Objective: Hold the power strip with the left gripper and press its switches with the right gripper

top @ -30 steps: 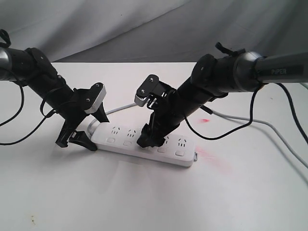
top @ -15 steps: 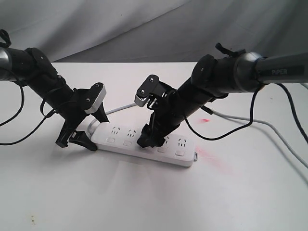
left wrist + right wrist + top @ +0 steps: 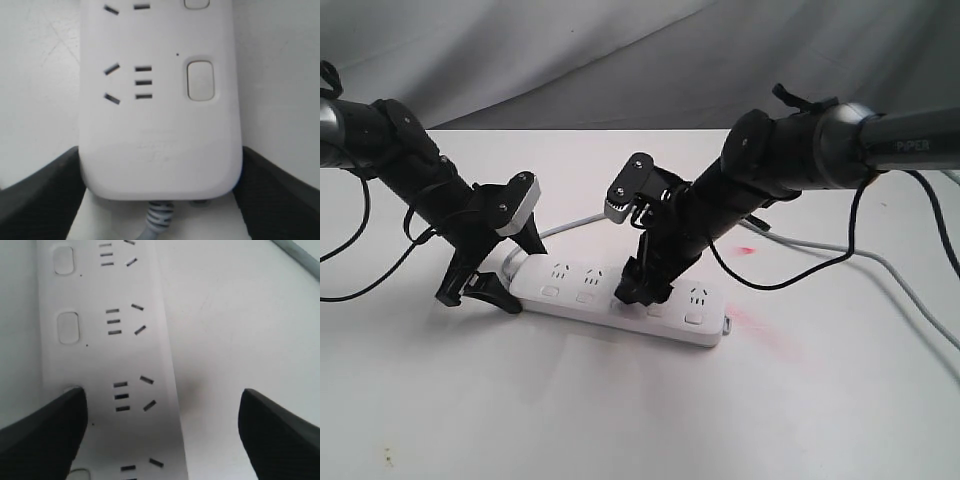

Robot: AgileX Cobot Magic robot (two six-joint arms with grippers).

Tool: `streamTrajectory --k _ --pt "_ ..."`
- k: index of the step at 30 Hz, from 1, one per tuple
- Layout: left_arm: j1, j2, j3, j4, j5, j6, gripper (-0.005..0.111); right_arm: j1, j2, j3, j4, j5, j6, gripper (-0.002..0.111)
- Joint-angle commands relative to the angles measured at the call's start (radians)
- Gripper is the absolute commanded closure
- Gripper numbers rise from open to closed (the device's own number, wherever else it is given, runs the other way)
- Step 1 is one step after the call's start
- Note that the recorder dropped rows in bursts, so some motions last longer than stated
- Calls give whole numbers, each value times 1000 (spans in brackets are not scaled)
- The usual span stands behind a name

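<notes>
The white power strip lies flat on the white table. My left gripper is shut on its cord end. In the left wrist view both black fingers press the sides of the power strip, with one switch and the grey cord in sight. My right gripper stands open over the strip's middle. In the right wrist view one of its fingertips rests over a switch, which is mostly hidden. The other finger hangs over bare table beside the power strip. Two more switches show further along.
The grey cord loops behind the strip, and a grey cable runs off to the right. Black arm cables hang near the strip's right end. Red light patches lie on the table. A grey cloth hangs behind.
My right gripper has shifted slightly to the right along the strip, from the third switch towards the fourth. The left gripper and the strip have not moved.
</notes>
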Motion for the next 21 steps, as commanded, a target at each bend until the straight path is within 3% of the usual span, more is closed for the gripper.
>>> streamTrajectory --k 1,10,21 --pt "-3 5 1 9 14 5 75 -12 -94 5 20 -9 -30 33" --pt "-3 5 1 9 14 5 75 -66 -149 14 85 97 -100 33" --pt "-3 5 1 9 14 5 75 -66 -150 158 194 -7 -209 33"
